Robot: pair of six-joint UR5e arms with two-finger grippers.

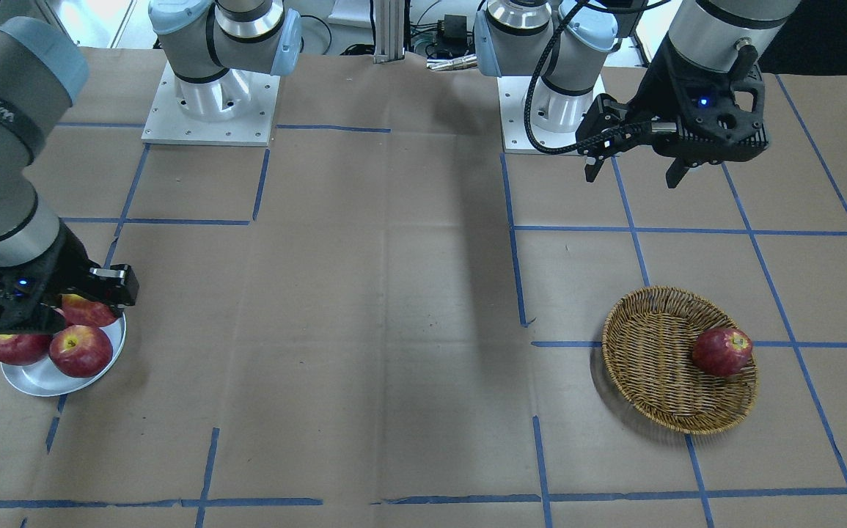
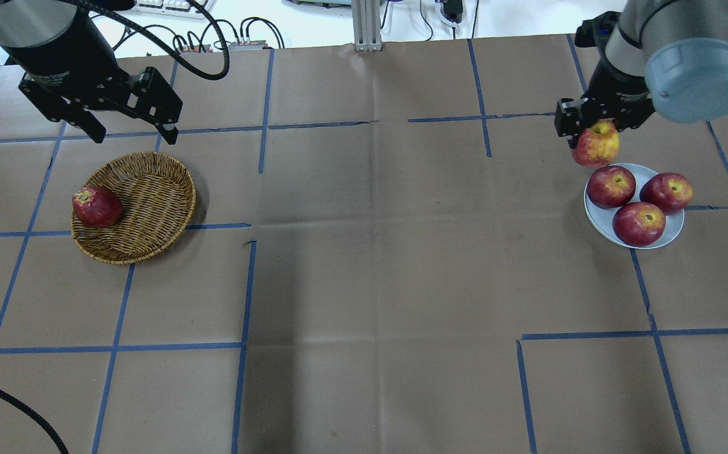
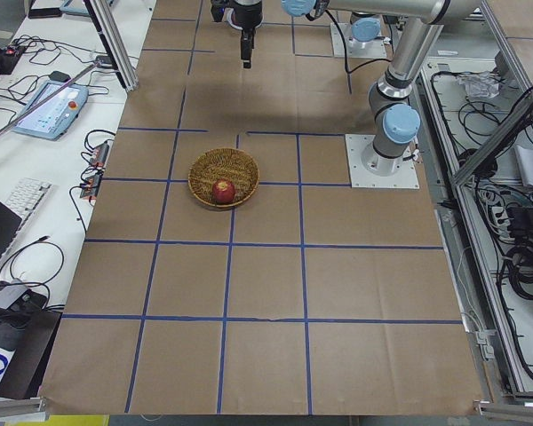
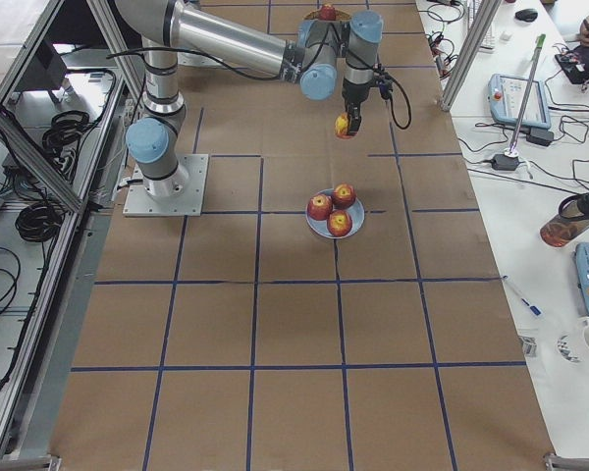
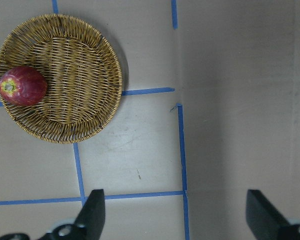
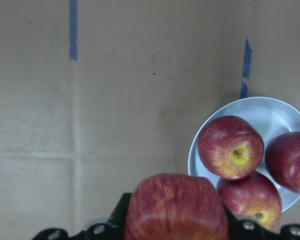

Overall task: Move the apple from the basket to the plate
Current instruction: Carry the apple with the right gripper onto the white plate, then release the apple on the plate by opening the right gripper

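The pinkish-red apple streaked with yellow is clamped in my right gripper. It hangs in the air just beside the white plate, on the side toward the table's middle. It also shows in the right wrist view and the exterior right view. The plate holds three darker red apples. The wicker basket lies at the left with one dark red apple in it. My left gripper is open and empty, raised beyond the basket.
Brown paper with blue tape lines covers the table. The two arm bases stand at the robot's edge. The basket and its dark apple show below the left wrist camera. Monitors, cables and a pendant lie off the table ends.
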